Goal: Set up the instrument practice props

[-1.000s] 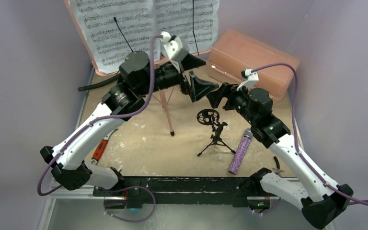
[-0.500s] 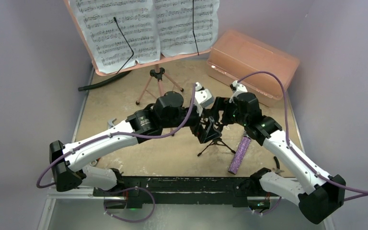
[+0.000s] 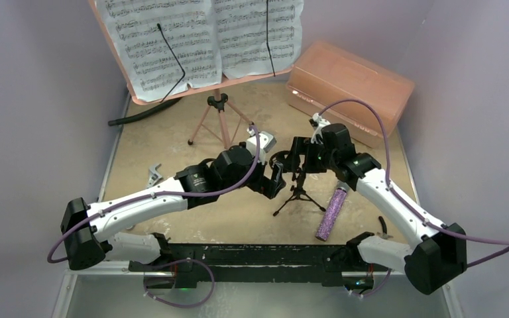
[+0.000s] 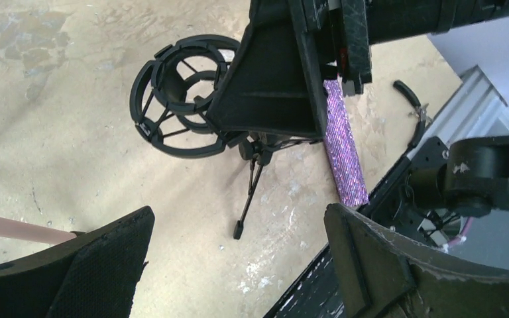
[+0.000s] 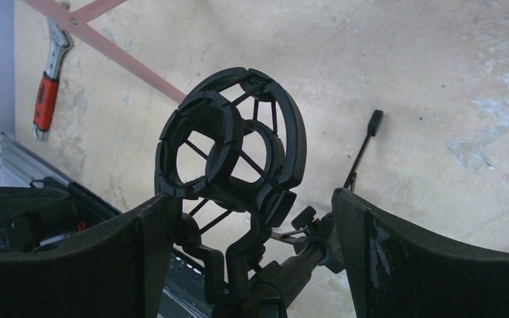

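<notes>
Right wrist view | item: black tripod mic stand (image 5: 265, 202), upright on counter (image 5: 437, 99), flanked by my right claw (image 5: 252, 218), wide, no contact seen | left claw (image 4: 238, 212) wide, empty, just beside | purple microphone (image 4: 344, 159) lying near | handling: I'd grip low below its ring, squarely, keeping the legs planted.

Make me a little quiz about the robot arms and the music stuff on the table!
1. True or false: the purple glitter microphone is sitting in the ring mount.
2. Where are the sheet-music pages? A on the pink music stand; B flat on the table; C inside the salmon box.
3. Fill in: the left gripper and the right gripper are both ____.
Key: 1 false; 2 A; 3 open.
</notes>
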Motion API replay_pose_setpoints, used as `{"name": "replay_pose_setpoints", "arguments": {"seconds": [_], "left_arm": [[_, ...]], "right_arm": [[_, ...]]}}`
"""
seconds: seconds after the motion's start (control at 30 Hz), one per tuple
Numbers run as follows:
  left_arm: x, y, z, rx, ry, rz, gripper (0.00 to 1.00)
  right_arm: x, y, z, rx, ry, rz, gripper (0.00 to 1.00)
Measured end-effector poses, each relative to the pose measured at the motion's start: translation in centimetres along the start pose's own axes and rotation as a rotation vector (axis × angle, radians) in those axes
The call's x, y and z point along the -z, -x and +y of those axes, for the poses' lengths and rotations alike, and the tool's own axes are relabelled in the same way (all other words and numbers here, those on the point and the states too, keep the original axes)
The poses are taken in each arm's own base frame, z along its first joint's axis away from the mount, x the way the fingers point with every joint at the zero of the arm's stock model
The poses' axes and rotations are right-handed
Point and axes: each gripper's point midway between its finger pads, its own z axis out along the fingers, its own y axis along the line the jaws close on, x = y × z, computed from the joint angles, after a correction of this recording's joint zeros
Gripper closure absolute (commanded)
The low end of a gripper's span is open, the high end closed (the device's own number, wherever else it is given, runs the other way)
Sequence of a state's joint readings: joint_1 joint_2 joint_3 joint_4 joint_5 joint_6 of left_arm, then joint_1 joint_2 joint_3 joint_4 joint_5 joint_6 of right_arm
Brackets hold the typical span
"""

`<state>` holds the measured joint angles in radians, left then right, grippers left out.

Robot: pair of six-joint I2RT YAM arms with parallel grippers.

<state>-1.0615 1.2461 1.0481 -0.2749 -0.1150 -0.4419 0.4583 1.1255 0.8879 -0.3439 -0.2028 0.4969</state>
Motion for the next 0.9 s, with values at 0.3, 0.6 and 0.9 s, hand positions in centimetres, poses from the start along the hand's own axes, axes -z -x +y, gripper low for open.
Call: {"name": "replay_pose_setpoints", "arguments": {"seconds": [0.3, 0.6, 0.9], "left_arm": [[-1.5, -1.5, 1.8, 0.062, 0.113, 0.040, 0.01], [-1.4, -0.7, 2.7, 0.081, 0.174, 0.008, 0.01], [-1.3, 0.0, 3.4, 0.082, 0.218, -0.021, 0.01]], "right_arm": [[-1.3, 1.1, 1.5, 0.100, 0.066, 0.067, 0.36], [-2.4, 2.2, 3.2, 0.278, 0.181, 0.128, 0.45], [-1.8, 2.3, 5.6, 0.439, 0.349, 0.148, 0.31]]}}
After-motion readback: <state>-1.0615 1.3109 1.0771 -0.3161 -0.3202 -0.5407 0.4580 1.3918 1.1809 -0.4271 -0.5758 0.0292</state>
